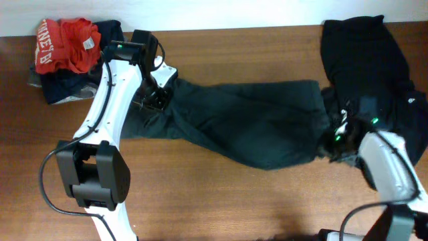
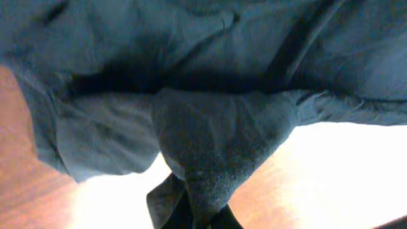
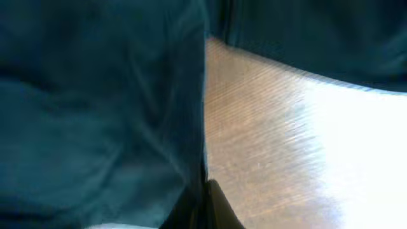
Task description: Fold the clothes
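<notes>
Stretching across the overhead view: a dark garment [image 1: 247, 124] lies on the table [image 1: 221, 194] from left of centre to the right side, drawn out long between the two arms.
Left gripper, overhead: the left gripper [image 1: 155, 99] sits at the garment's left end, holding bunched cloth up off the table; how far apart its fingers stand cannot be told from above.
Right gripper, overhead: the right gripper [image 1: 338, 137] sits at the garment's right end, half buried in fabric.
Why held so: a grip at each end likely serves to pull the garment flat and wide before a fold.
Waiting clothes: a red garment [image 1: 70, 43] tops navy and grey clothes [image 1: 63, 90] at the upper left; a black pile [image 1: 361, 47] fills the upper right. Both sit away from the middle, probably to keep working room.
Writing, overhead: white block letters on the red garment run sideways and end in what looks like "EY'S"; the rest is folded under. A small white logo [image 1: 411, 100] on black cloth at the right edge is too small to read.
Left wrist view: a fold of the garment [image 2: 210, 146] narrows to the bottom centre, where the left gripper [image 2: 194, 219] is closed tight on it, cloth raised off the wood.
Right wrist view: the garment's edge [image 3: 95, 108] runs down the left half into the right gripper [image 3: 205, 203] at the bottom centre, clamped on the hem; bare wood shows to the right.
Writing, wrist views: none.
</notes>
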You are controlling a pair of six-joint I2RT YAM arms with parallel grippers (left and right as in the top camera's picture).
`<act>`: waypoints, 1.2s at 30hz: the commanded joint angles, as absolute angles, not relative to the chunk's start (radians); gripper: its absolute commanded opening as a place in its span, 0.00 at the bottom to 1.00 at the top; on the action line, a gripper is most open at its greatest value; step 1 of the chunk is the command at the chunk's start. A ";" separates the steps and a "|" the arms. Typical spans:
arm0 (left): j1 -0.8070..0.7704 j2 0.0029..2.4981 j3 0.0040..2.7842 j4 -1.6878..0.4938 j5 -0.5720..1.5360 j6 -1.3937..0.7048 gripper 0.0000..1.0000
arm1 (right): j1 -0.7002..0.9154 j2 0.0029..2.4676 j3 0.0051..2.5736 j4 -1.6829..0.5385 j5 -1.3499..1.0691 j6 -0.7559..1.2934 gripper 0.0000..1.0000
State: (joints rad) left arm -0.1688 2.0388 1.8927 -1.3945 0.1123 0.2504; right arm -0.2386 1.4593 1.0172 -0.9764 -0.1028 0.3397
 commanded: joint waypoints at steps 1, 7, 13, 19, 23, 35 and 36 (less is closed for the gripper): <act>-0.163 2.020 1.904 -1.429 0.096 0.209 0.01 | -0.263 1.418 1.168 -1.067 -0.074 0.349 0.04; -0.163 1.955 1.904 -1.460 -0.001 0.146 0.01 | -0.305 1.412 1.283 -1.213 -0.075 0.310 0.04; -0.163 1.866 1.904 -1.471 -0.032 0.129 0.01 | -0.371 1.385 1.298 -1.300 -0.078 0.276 0.04; -0.164 1.815 1.904 -1.536 -0.075 0.076 0.01 | -0.452 1.319 1.298 -1.339 -0.078 0.240 0.04; -0.178 1.816 1.897 -1.539 -0.068 0.071 0.01 | -0.465 1.309 1.297 -1.335 -0.092 0.223 0.04; -0.200 1.817 1.805 -1.233 -0.110 0.072 0.01 | -0.464 1.378 1.279 -1.142 -0.120 0.206 0.04; -0.200 1.817 1.791 -1.207 -0.121 0.072 0.01 | -0.464 1.386 1.279 -1.120 -0.123 0.206 0.04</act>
State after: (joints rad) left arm -0.2035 1.8343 1.8343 -1.2598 -0.0723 0.0849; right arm -0.4568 1.3617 1.2762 -1.1641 -0.1211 0.2169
